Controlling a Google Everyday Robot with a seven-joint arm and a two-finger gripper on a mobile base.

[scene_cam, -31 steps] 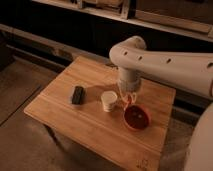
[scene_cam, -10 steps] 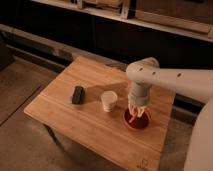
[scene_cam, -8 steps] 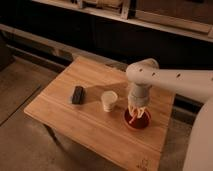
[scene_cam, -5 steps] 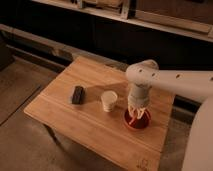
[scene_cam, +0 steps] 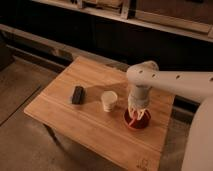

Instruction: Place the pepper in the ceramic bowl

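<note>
The ceramic bowl (scene_cam: 137, 123) is a shallow red dish on the right part of the wooden table (scene_cam: 90, 125). My gripper (scene_cam: 137, 115) hangs straight down into it from the white arm (scene_cam: 170, 82) that reaches in from the right. Its fingers (scene_cam: 130, 110) look spread apart, so it is open. A slender red-orange pepper (scene_cam: 132, 120) lies inside the bowl just under the fingertips. I cannot tell whether the pepper still touches them. The gripper hides the bowl's far side.
A small white paper cup (scene_cam: 109, 100) stands just left of the bowl. A small black block (scene_cam: 77, 94) lies further left on the table. Dark shelving (scene_cam: 150, 20) runs behind the table, and concrete floor (scene_cam: 20, 90) lies to the left.
The arm swung from beside the cup to over the bowl and lowered. Over the last second it stayed in place while the fingers spread and the pepper came to rest in the bowl.
</note>
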